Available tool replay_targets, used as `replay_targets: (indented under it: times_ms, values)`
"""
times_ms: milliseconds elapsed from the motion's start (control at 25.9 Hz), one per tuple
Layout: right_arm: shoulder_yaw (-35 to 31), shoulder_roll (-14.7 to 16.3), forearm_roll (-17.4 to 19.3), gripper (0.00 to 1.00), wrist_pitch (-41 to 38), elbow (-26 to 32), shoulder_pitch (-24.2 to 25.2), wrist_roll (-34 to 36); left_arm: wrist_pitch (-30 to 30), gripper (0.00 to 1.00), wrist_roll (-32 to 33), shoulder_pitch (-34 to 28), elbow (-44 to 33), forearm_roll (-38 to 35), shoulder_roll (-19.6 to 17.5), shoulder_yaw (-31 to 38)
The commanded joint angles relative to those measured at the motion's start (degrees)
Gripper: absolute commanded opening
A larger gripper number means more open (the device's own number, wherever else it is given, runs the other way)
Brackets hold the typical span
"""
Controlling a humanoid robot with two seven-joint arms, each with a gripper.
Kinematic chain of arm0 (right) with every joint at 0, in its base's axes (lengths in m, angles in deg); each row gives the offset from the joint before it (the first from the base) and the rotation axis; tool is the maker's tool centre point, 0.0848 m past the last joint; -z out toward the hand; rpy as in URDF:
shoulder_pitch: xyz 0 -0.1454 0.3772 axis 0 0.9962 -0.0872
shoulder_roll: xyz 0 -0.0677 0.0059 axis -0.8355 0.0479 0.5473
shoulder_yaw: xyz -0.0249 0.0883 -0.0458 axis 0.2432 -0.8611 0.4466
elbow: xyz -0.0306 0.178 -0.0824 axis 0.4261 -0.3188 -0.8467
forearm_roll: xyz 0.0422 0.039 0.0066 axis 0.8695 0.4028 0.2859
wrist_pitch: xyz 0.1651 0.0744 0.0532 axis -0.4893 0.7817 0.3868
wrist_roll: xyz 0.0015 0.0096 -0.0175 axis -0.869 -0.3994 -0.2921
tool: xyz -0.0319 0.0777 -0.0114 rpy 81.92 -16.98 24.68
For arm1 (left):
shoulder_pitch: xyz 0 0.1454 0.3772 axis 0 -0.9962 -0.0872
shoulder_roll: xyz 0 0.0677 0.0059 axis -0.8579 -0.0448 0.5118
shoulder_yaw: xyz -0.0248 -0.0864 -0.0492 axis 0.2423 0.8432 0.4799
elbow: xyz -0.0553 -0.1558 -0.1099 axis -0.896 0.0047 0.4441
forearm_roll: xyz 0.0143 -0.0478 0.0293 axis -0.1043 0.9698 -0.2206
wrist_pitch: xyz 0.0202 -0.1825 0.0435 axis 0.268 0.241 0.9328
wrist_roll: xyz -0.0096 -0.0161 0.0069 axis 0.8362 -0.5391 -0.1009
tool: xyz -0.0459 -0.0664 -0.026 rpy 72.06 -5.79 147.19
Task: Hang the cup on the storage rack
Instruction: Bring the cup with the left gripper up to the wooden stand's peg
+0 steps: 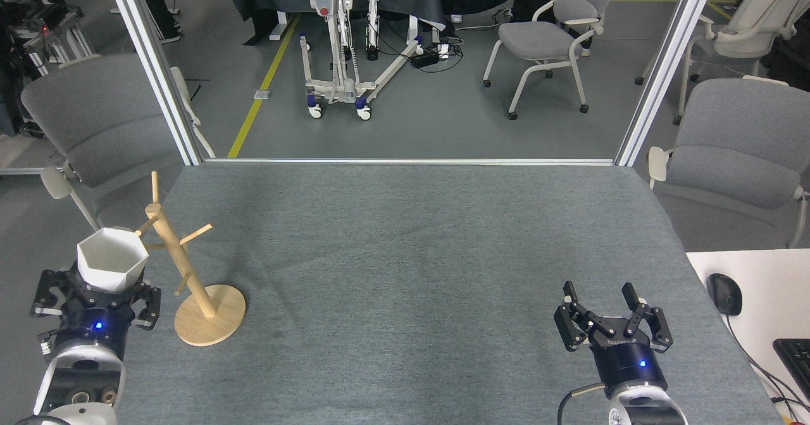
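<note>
The white hexagonal cup [112, 264] stands mouth-up in my left gripper [96, 286], which is shut on its lower body at the table's left edge. Right beside it rises the light wooden storage rack [183, 273], with a round disc base, one upright post and thin angled pegs. The cup's right rim overlaps a left-pointing peg in this view; I cannot tell whether they touch. My right gripper [601, 297] sits near the front right of the table, open, with nothing between its fingers.
The grey felt table [411, 254] spreads between the two arms. Grey chairs [95, 128] stand beyond the left and right table edges. A white desk with a mouse [724, 293] and a keyboard lies at the far right.
</note>
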Motion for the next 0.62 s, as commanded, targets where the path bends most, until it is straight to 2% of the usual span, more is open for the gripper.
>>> replay_targets:
  times_ms: [0, 580]
  values:
    - [0.2, 0.1, -0.1, 1.00, 2.3, 0.0, 0.0, 0.0, 0.0, 0.00, -0.2, -1.6, -1.1, -0.3, 0.0, -0.5]
    - [0.1, 0.4, -0.1, 1.00, 2.6, 0.0, -0.1, 0.0, 0.1, 0.00, -0.1, -1.7, -1.0, -2.6, 0.4, -2.6]
